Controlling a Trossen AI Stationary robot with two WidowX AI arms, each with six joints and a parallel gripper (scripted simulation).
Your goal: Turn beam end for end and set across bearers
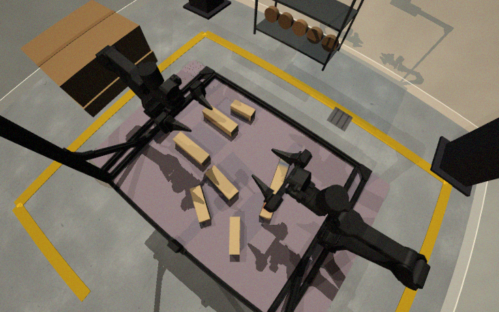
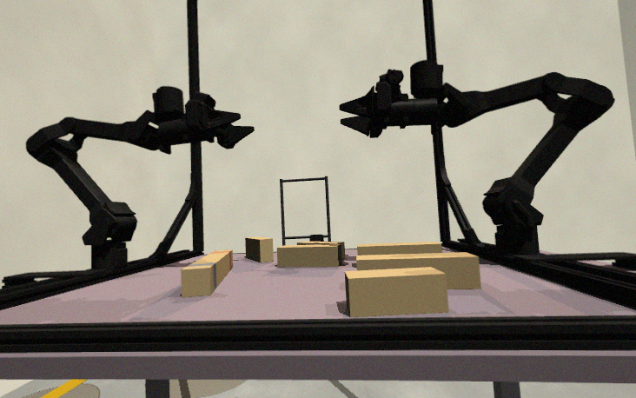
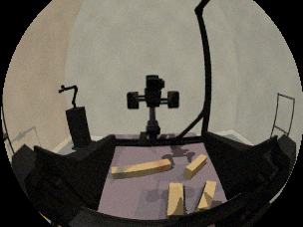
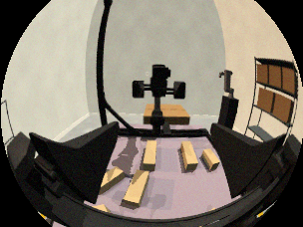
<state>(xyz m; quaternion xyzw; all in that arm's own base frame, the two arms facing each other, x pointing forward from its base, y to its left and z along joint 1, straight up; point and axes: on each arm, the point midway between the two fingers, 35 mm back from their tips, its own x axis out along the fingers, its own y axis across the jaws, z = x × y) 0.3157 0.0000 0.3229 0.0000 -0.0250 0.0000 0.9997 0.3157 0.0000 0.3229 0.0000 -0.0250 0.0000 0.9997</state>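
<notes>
See banded beam point(image 1: 280, 176) point(image 2: 207, 268) point(image 3: 142, 169) flat on bench point(image 1: 165, 213) point(image 2: 281, 302) point(image 3: 125, 199) point(image 4: 199, 184), below and apart from right fingers point(image 1: 285, 154) point(image 2: 236, 135), farther from left fingers point(image 1: 202, 97) point(image 2: 357, 124). Mark both pairs wide open, gripping nothing. Note blue band near one end, orange near other; cannot make out any lettering.

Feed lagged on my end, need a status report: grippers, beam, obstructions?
Left gripper and right gripper open, empty. Beam flat on table, untouched. Six plain blocks scattered alongside; can't tell which are bearers.
</notes>
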